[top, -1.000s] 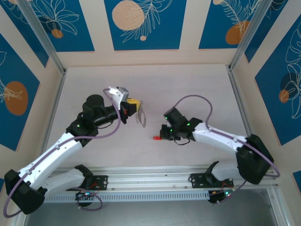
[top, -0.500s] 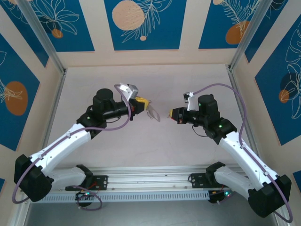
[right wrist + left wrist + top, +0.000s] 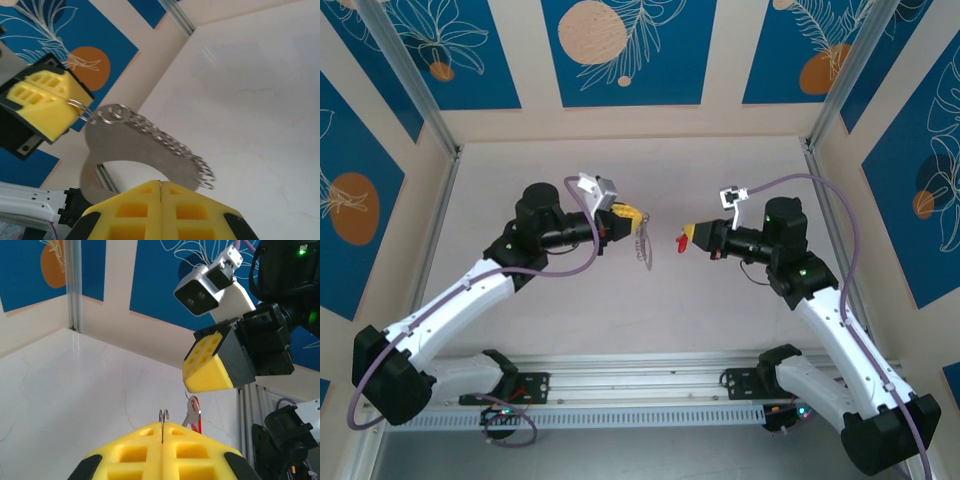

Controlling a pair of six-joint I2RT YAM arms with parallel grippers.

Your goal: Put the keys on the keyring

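The left gripper point(image 3: 162, 429) is seen pinched shut on the thin top ring of the keyring point(image 3: 646, 248), which is hung clear above the table point(image 3: 620, 170). Just beyond it, the key point(image 3: 196, 421) is gripped by the closed right gripper point(image 3: 688, 236), near the keyring, not touching.

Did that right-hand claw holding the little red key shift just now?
Yes. The right gripper, shut on the red key, has moved away from the front rail, toward the back wall.
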